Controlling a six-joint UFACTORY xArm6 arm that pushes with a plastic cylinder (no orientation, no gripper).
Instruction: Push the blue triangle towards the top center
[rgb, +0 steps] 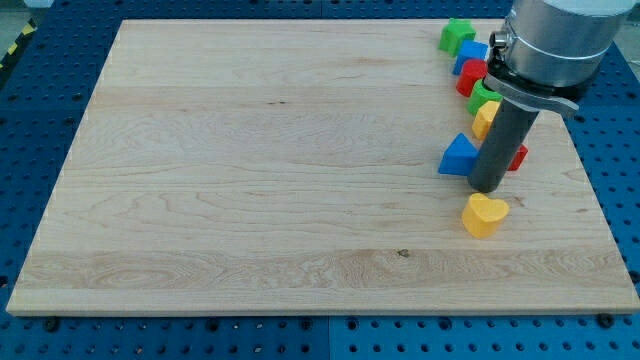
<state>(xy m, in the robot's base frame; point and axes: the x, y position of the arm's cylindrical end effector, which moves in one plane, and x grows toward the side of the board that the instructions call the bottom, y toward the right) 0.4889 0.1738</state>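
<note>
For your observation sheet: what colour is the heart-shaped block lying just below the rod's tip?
Yellow: the yellow heart-shaped block, clearest in the camera view.

From my remote seat I see a pale wooden board lying on a blue perforated table. A black-and-white marker sits at the view's top right, yellow-black striped tape at the top left. Lighting is even.

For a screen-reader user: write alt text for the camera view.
My tip touches the right side of the blue triangle on a wooden board, with a yellow heart just below. Behind the rod, a column of green, blue, red and yellow blocks runs up the board's right side.
</note>
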